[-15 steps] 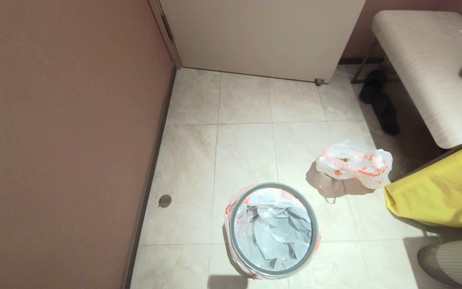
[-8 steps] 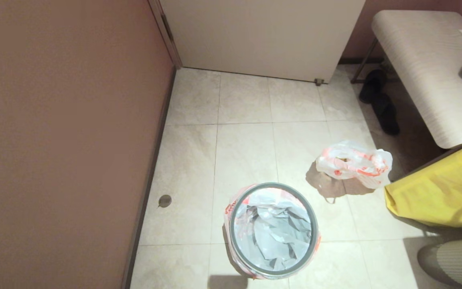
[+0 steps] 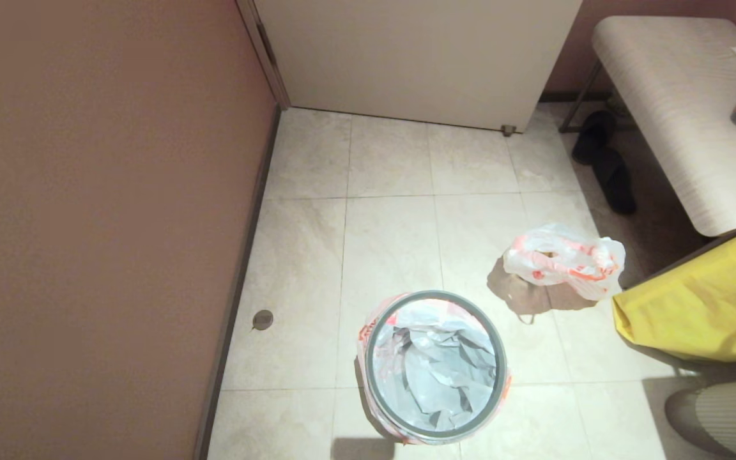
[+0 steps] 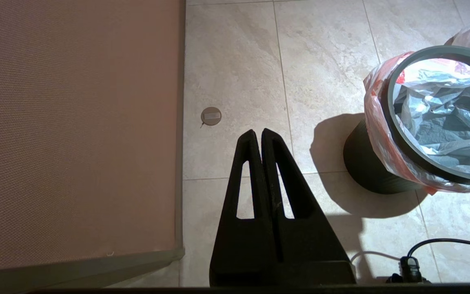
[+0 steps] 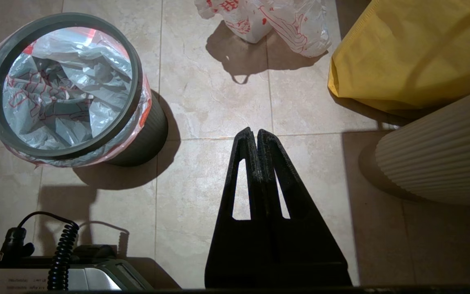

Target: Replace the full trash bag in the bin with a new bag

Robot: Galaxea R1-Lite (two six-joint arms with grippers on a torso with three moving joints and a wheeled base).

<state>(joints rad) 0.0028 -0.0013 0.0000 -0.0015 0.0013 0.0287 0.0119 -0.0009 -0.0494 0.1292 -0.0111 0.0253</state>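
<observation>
Here the yellow fabric bag slumps at the right. The small round black bin stands near, lined by the limp white new bag under its grey hoop. The bulging orange-printed full trash bag lies on the floor, farther right. Left claw and right claw hang closed, empty.

Tiled floor, pale beige. The bin stands on it at 6 o'clock, lined with the new bag under a grey hoop. The full trash bag lies at 3 o'clock, apart from the bin. Yellow fabric bag at 4 o'clock. Dark slippers at 2 o'clock. Round floor fitting at 8 o'clock.
</observation>
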